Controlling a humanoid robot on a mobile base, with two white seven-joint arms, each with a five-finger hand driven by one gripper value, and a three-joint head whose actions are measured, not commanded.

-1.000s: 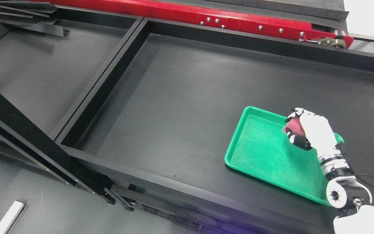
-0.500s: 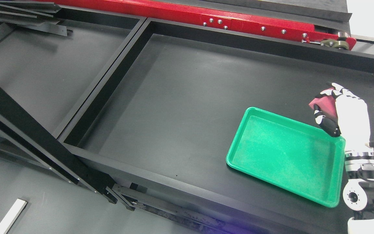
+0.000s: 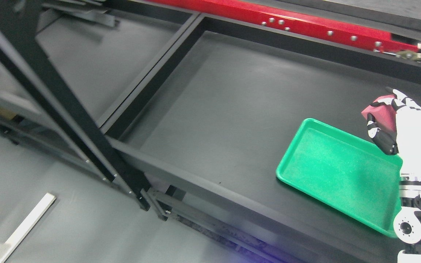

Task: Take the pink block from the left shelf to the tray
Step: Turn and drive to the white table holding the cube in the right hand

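Black shelving fills my view, and the pink block (image 3: 381, 110) sits pinched in my right hand (image 3: 400, 124), raised just past the far right corner of the green tray (image 3: 327, 171). From that spot I judge a release would drop it onto the shelf floor (image 3: 232, 98), not the tray.

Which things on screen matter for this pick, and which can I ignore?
Job items:
- pink block, gripped in the right hand, beyond the tray's far corner
- green tray, nothing in it

Just lying about:
- white strip on the floor
- red beam along the back
- black frame post
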